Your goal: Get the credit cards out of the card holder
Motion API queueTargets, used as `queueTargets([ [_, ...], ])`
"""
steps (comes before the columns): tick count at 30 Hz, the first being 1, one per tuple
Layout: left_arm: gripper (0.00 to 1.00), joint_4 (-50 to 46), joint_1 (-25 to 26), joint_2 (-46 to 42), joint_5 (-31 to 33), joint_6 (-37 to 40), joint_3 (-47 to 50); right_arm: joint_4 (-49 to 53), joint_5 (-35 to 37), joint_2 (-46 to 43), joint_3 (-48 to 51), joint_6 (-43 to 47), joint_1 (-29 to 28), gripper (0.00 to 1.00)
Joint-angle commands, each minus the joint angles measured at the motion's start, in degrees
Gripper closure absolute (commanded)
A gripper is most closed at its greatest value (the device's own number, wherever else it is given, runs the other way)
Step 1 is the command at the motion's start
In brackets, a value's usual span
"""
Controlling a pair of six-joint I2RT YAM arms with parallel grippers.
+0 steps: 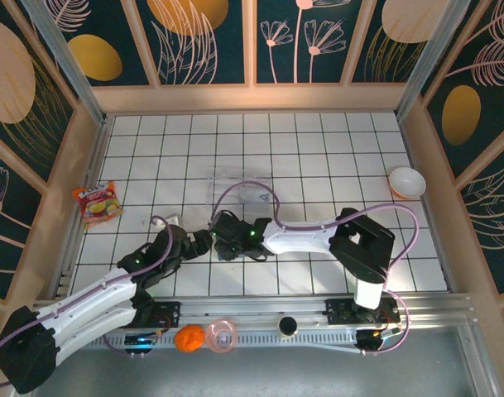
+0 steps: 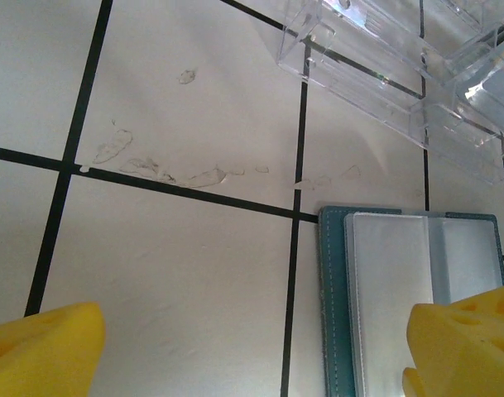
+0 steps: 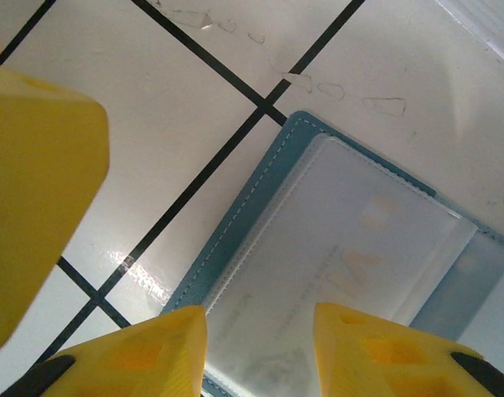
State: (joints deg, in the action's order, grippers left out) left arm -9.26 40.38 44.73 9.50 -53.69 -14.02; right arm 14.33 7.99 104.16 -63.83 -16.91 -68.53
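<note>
From above, my left gripper and right gripper meet nose to nose just 8 o'clock of table centre. Left wrist: fingers spread wide and empty, the card holder open at 4 o'clock, its sides running 12 to 6, a credit card in its sleeve. Right wrist: fingers partly apart and pinching nothing over the holder, whose stitched edge runs 7 to 1; I cannot tell its long axis, so I'd pin the holder with the left gripper and draw the card along the sleeve.
</note>
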Motion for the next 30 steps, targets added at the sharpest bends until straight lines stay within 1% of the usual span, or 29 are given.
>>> queueTargets([
  [1,0.07,-0.5,-0.5,0.02,-0.35,-0.83,0.66,1.15,2.96,2.13,-1.3,-0.24,-0.47,0.61],
  [5,0.08,-0.43,-0.49,0.25,-0.58,-0.72,0.56,1.85,3.07,3.95,-1.29,-0.62,-0.57,0.6],
  [8,0.1,0.26,-0.52,0.34,-1.04,-0.71,0.63,2.95,4.16,5.48,-1.65,-1.19,-0.9,0.63],
  [10,0.11,0.77,-0.55,0.6,-1.41,-0.76,0.74,3.46,5.05,5.7,-1.62,-2.09,-0.9,0.69],
  [13,0.13,2.01,-0.52,1.69,-2.41,-0.28,0.83,2.75,5.28,4.95,-0.76,-3.41,-0.85,0.84],
  [16,0.18,3.98,-0.49,3.51,-4.08,0.73,0.67,0.8,5.15,3.46,0.52,-4.89,-0.71,0.94],
  [17,0.21,4.75,-0.51,4.23,-4.78,1.1,0.5,-0.04,4.99,2.91,0.89,-5.4,-0.6,0.96],
  [18,0.26,5.93,-0.54,5.06,-5.88,1.74,0.27,-1.02,4.85,2.31,1.47,-6.19,-0.47,0.99],
  [19,0.33,7.17,-0.49,6.09,-6.91,2.16,-0.02,-2.19,4.7,1.5,2.18,-7.02,-0.39,1.0],
  [22,0.52,10.41,-0.42,9.59,-9.82,3.21,-1.06,-5.31,4.14,-0.59,4.03,-8.7,0.07,1.0],
  [24,0.61,12.94,-0.41,12.15,-11.8,3.41,-1.45,-6.5,4.13,-1.57,4.86,-9.52,0.36,1.0],
  [28,0.76,17.31,-0.4,16.68,-14.72,3.32,-1.94,-8.76,3.53,-3.4,6.65,-11.45,1.02,1.0],
  [30,0.79,18.57,-0.37,18.04,-15.36,3.48,-2.45,-10.19,2.61,-4.26,7.69,-12.19,1.27,1.0],
])
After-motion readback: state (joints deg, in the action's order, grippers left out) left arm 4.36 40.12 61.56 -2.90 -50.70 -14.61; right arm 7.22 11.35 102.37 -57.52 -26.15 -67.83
